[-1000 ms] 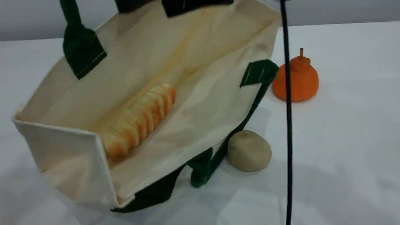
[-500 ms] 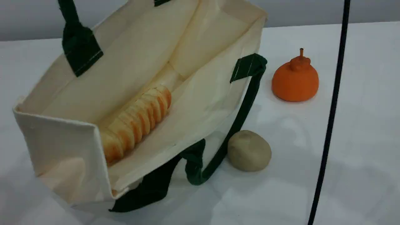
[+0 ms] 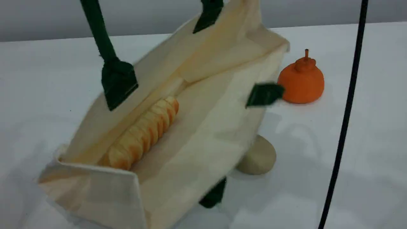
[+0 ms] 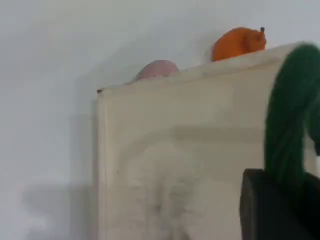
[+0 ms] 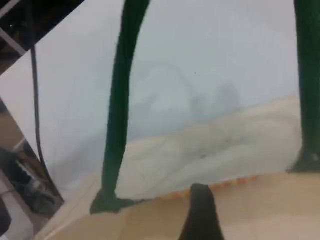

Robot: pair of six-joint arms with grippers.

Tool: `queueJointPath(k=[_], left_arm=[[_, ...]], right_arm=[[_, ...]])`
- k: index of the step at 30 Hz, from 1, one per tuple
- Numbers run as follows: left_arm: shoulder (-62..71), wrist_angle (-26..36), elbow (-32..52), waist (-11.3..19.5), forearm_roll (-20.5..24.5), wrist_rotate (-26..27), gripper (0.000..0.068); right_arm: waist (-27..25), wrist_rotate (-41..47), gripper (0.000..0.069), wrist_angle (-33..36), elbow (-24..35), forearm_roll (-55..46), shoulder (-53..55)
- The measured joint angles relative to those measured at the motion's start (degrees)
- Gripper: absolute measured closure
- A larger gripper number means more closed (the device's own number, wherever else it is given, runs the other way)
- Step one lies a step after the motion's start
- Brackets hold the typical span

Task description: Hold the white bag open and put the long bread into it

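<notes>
Table (image 3: 47, 79) is white and fills the scene view. Bag (image 3: 206, 136) is the big item: cream fabric, mouth gaping toward my camera, body slanting from near left to far right. Its far handle (image 3: 95, 28) runs straight up and out of the top edge. The near handle (image 3: 264, 94) shows as a green patch at the rim, blurred. Bread (image 3: 143, 133) lies inside the bag along the bottom fold, golden and ridged, lengthwise with the bag. Pumpkin (image 3: 302, 82) stands upright on the table just beside the bag's far right corner; I cannot tell if they touch. Bun (image 3: 259, 157) sits at the bag's right side, partly hidden behind the fabric. Black cable (image 3: 346, 111) hangs down the right of the view, apart from everything.

Left gripper (image 4: 272, 212): its wrist view gives me one dark fingertip at bottom right, green handle right against it, bag's side wall behind. I cannot tell whether it pinches the handle or stands slack. Right gripper (image 5: 200, 215): one dark fingertip over the bag's rim, between the two handle straps, a sliver of bread just past it. Wide or narrow, I cannot tell.
</notes>
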Motion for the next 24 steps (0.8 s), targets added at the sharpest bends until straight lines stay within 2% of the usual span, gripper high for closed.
queueJointPath(k=[6, 10, 16, 24], left_arm=[[2.04, 0.42, 0.00, 0.00, 1.57, 2.21, 0.0330], [2.09, 0.69, 0.00, 0.00, 4.11, 2.21, 0.0241], [1.36, 3.50, 0.00, 0.00, 4.59, 2.21, 0.0221], [-6.81, 5.98, 0.00, 0.00, 4.19, 2.16, 0.0220]], right_arm=[[0.00, 0.77, 0.0207, 0.68, 0.00, -3.07, -0.74], [0.00, 2.52, 0.0207, 0.70, 0.00, -5.67, -3.23], [0.00, 10.24, 0.0209, 1.32, 0.00, -14.08, -8.58], [0.00, 21.88, 0.0209, 4.75, 0.00, -27.57, -18.50]])
